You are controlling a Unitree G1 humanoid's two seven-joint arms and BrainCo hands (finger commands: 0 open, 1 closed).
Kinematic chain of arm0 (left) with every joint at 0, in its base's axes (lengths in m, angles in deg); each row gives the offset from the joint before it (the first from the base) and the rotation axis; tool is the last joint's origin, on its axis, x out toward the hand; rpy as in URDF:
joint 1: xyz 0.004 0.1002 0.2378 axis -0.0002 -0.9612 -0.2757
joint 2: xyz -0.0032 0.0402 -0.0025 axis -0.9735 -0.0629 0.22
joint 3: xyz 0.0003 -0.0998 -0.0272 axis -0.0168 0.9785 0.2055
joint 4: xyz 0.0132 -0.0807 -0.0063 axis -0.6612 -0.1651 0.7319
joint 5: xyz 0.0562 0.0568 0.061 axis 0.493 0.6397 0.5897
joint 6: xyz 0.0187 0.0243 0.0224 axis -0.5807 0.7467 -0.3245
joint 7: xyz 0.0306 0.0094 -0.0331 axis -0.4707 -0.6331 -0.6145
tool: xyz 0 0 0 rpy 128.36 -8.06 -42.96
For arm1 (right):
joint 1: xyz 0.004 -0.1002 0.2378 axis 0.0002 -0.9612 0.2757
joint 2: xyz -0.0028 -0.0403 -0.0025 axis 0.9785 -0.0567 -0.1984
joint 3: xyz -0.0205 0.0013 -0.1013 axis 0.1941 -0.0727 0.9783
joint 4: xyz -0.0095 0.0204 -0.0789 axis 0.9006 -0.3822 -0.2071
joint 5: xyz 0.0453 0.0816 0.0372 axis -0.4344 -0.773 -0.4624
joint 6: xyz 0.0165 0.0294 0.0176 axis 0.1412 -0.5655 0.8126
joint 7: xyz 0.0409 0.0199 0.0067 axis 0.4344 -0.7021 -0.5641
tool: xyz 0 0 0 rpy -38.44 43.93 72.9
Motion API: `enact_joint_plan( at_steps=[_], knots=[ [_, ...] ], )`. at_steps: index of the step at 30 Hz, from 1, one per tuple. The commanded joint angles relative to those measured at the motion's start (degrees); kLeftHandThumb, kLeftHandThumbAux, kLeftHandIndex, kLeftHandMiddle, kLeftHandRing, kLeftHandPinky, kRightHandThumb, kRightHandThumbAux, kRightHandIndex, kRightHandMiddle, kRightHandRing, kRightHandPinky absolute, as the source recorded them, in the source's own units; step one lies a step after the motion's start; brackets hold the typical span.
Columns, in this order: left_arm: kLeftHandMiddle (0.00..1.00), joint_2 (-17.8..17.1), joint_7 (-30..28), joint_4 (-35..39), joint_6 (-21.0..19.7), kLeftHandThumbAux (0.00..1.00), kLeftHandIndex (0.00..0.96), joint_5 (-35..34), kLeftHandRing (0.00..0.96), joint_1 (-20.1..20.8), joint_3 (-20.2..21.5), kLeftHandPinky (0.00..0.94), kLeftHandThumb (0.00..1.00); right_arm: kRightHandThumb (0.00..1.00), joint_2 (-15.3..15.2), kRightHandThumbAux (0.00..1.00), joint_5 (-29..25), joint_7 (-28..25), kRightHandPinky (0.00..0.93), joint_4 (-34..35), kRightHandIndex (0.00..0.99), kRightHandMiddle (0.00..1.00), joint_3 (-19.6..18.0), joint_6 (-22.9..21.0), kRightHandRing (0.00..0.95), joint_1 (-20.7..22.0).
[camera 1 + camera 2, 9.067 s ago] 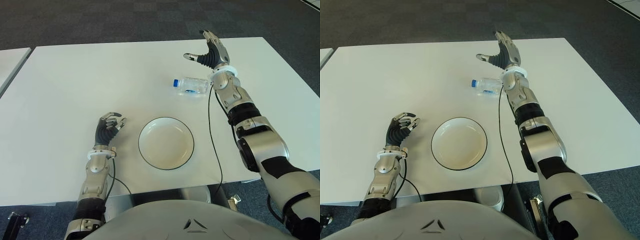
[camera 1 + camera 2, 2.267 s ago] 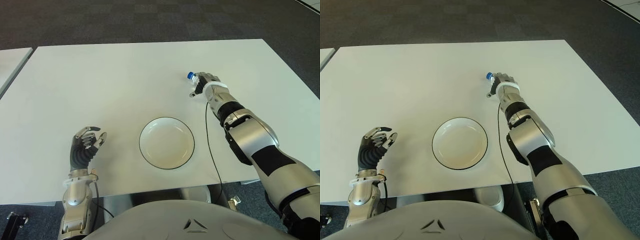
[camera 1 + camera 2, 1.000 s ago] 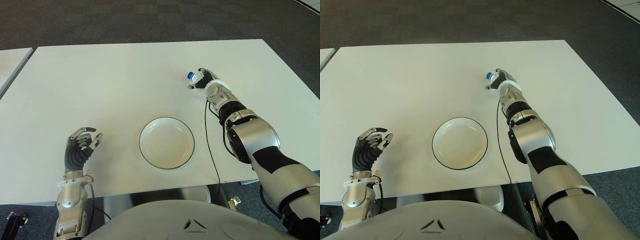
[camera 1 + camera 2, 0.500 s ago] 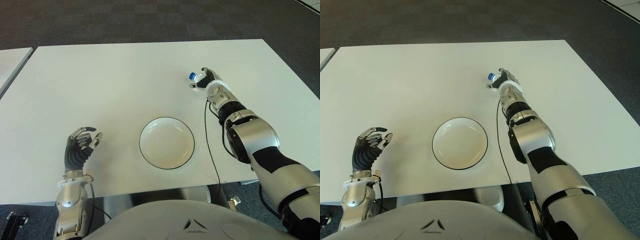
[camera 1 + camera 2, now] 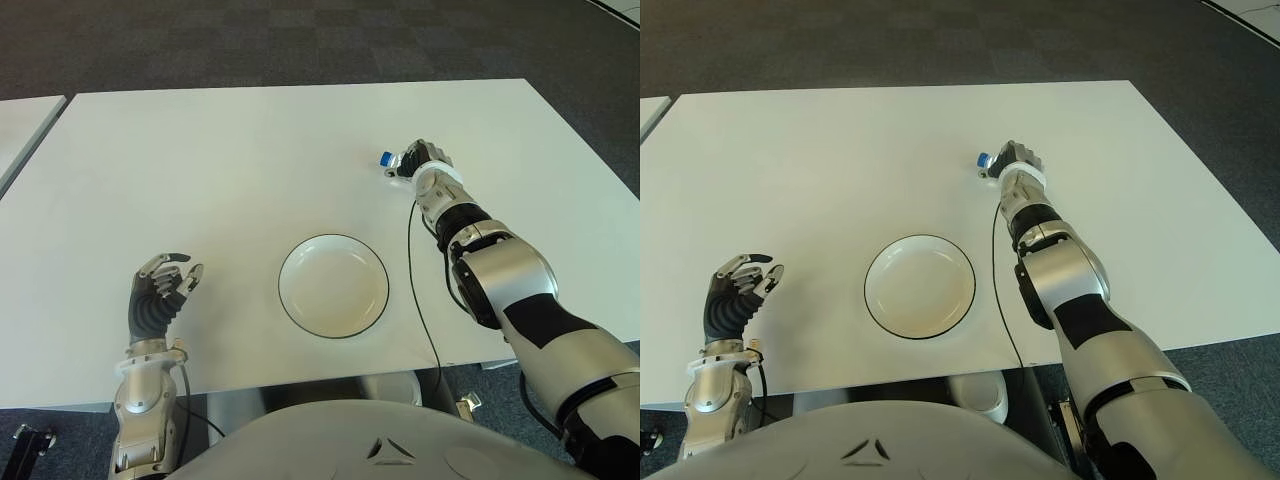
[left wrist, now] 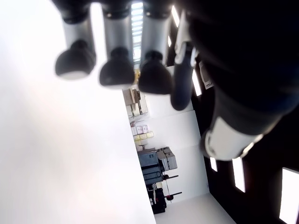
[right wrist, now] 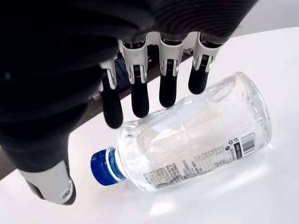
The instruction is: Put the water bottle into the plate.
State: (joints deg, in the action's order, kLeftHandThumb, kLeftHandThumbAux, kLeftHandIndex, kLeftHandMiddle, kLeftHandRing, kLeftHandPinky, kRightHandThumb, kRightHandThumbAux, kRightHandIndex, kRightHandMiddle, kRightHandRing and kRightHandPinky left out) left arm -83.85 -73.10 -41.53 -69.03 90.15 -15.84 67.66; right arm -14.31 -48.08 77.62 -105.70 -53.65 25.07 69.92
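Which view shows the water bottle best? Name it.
The right wrist view: the whole water bottle lies on its side under the right hand. Both eye views show only its blue cap beside that hand; the left wrist view shows none.

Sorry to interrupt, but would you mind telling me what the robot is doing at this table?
The robot is working on a clear water bottle with a blue cap that lies on its side on the white table. Its right hand is over the bottle with the fingers reaching down around it, but the grip does not look closed. The white plate sits nearer the robot with nothing in it. The left hand shows idle to the left of the plate, holding nothing.
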Motion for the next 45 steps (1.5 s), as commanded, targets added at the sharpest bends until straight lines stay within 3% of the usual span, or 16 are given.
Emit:
enact_joint_plan(
  at_steps=[1,10,13,19,22,45],
  knots=[
    [0.841,-0.08,0.05,-1.15,1.02,0.716,0.439,0.39,0.840,0.22,0.33,0.835,0.702,0.700,-0.65,0.712,0.22,-3.82,0.181,-2.64,0.427,0.222,0.52,1.40,0.155,-5.31],
    [0.841,-0.74,-1.20,-2.37,3.09,0.716,0.439,-0.57,0.838,0.49,0.22,0.831,0.702,0.698,-0.25,0.715,0.27,-4.49,0.143,-2.46,0.415,0.138,0.55,2.01,0.079,-4.92],
    [0.843,-0.74,-1.34,-2.48,3.40,0.716,0.439,-0.85,0.839,0.52,0.23,0.826,0.702,0.592,-0.04,0.623,0.59,-4.54,0.116,-2.39,0.229,0.080,0.94,1.65,0.040,-4.53],
    [0.843,-0.58,-1.18,-2.18,3.51,0.716,0.439,-0.71,0.839,0.41,0.18,0.826,0.702,0.540,-1.26,0.586,1.92,-5.72,0.071,-2.80,0.085,0.014,2.27,1.88,0.005,-4.48],
    [0.845,-0.44,-0.77,-2.16,3.32,0.716,0.439,-0.30,0.840,0.43,0.22,0.827,0.702,0.530,0.85,0.574,2.82,-5.21,0.047,-1.96,0.050,0.004,3.95,-1.73,0.001,-2.57],
    [0.845,0.56,0.46,0.40,-0.74,0.716,0.439,0.73,0.840,0.26,0.16,0.838,0.702,0.537,-0.20,0.526,7.14,-4.65,0.023,-2.70,0.024,0.000,9.24,-0.41,0.000,-2.91]
  ],
)
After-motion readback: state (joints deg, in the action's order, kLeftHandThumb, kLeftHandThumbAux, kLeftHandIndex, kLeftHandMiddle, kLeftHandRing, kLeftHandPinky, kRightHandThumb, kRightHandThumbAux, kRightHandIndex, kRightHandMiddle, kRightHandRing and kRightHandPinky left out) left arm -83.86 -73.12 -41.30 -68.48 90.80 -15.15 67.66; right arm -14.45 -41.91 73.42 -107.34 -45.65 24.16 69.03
